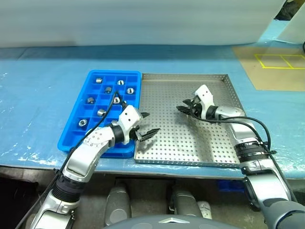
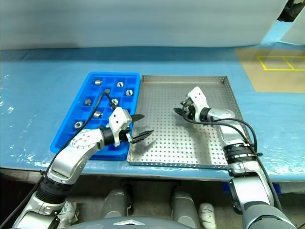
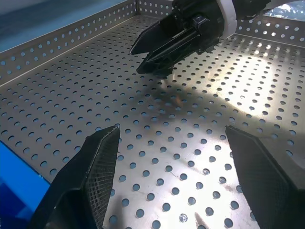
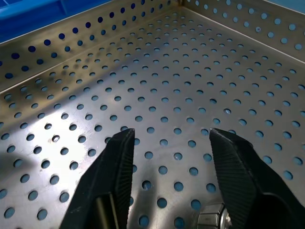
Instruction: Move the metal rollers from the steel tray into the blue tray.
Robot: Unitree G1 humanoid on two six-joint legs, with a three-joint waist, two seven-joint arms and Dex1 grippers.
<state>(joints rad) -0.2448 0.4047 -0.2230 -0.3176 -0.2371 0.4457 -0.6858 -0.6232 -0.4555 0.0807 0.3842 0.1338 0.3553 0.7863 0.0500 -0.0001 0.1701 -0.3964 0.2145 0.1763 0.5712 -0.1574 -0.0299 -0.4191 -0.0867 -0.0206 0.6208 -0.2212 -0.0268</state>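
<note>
Right end effector [image 1: 187,108] released over steel tray [image 1: 209,143]; a metal roller [image 4: 212,220] seems to sit just under its base. Back off, recentre, clench squarely. Left end effector [image 1: 145,125] released, empty. Other rollers sit in blue tray [image 1: 71,138].

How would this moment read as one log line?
steel tray: one loose roller seen | blue tray: rollers inside | left gripper: open | right gripper: open
</note>
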